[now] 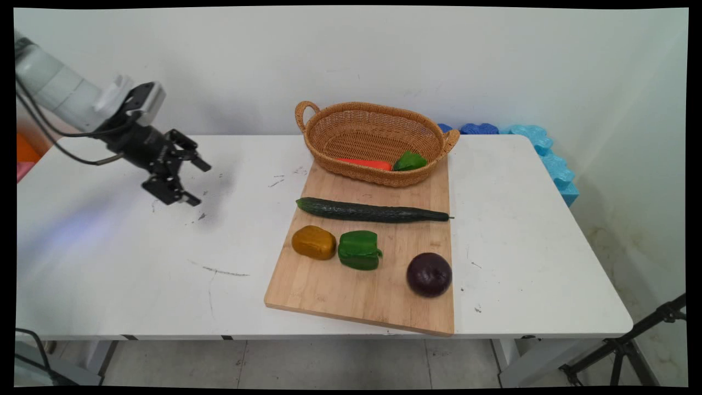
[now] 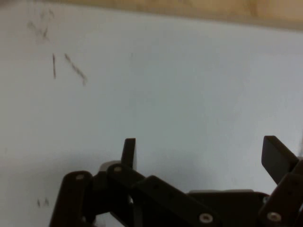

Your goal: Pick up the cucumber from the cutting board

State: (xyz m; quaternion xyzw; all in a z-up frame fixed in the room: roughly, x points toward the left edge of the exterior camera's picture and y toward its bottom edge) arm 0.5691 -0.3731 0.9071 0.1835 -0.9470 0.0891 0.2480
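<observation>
One board (image 1: 351,285) lay on the table (image 1: 137,274), bearing one onion (image 1: 429,274), potato (image 1: 313,242), pepper (image 1: 359,249) and cucumber (image 1: 373,211). The basket (image 1: 373,140) held another pepper (image 1: 409,161) and a carrot (image 1: 364,163). The pincer (image 1: 196,182) hung wide open, empty.

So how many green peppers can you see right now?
2. One green pepper sits on the cutting board beside the yellow one; another lies in the basket. The basket wall could hide more.

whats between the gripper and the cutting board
Only bare white table with a few dark scuff marks lies between the open gripper and the wooden cutting board; the main view shows it best.
</observation>
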